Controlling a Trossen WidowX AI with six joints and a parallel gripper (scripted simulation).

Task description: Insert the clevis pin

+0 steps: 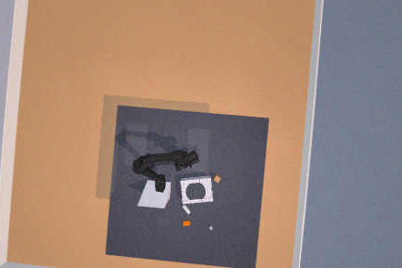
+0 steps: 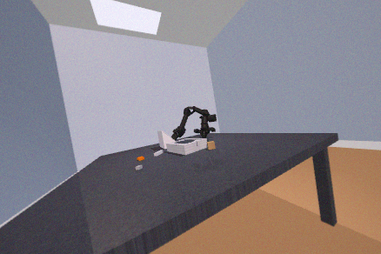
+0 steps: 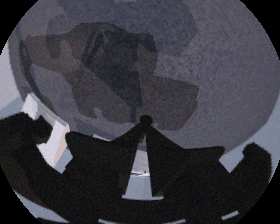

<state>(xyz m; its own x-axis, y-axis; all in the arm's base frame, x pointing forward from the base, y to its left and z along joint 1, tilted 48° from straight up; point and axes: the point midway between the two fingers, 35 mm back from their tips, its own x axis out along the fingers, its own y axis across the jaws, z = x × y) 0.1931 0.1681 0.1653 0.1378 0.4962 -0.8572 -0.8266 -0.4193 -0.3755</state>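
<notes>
Dark pin (image 3: 146, 120) at claw (image 1: 193, 161) (image 2: 204, 131) (image 3: 143, 127) tips, claw nearly closed, gripping it. Disc (image 1: 195, 191) already flat in tray (image 1: 184, 201) (image 2: 177, 149); tray beside arm on surface (image 1: 235, 138) (image 2: 131, 200) (image 3: 231, 75). Grasp looks done. Left: carry pin over, line up holes, insert until head seats on disc, open, back off clear.

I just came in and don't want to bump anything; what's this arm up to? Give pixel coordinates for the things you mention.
The robot arm has its jaws (image 1: 187, 165) shut on the clevis pin (image 3: 146, 120), off to one side of the tray (image 1: 196, 202) (image 2: 185, 150). The disc (image 1: 189, 192) lies inside the tray, and the pin isn't through its hole yet.
</notes>
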